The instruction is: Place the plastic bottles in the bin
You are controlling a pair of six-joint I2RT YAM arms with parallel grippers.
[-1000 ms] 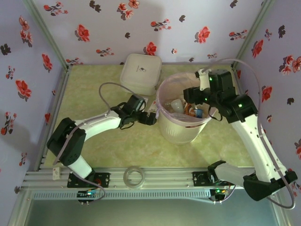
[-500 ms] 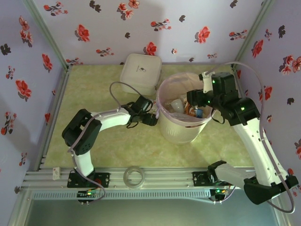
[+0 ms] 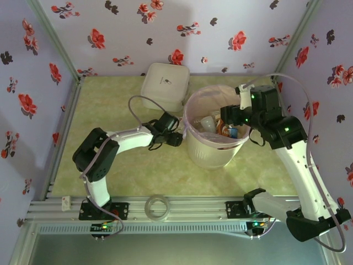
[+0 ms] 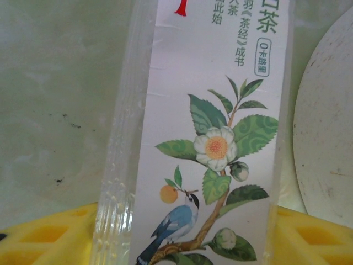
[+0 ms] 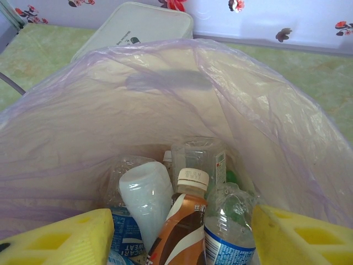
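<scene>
the tea bottle (image 4: 215, 138) between the yellow pads (image 4: 49, 237) of the left gripper (image 4: 188, 243) runs off the top and bottom edges, so its cap and base are cut away. the pads are clipped by the bottom edge too. right of the fingers, a pale curved surface (image 4: 328, 138) leaves the frame, too partial to name. in the top view, the bottle at that gripper is too small to make out.

under the right gripper (image 5: 182, 243), its pads (image 5: 55, 240) and the picture's edge cover the lower parts of the plastic bottles (image 5: 185, 221) in the bin (image 5: 276, 127). the ones deeper in the pile are blurred and half hidden. beyond the fingers, the bin's rim hides the near side of the white box (image 5: 138, 22).
</scene>
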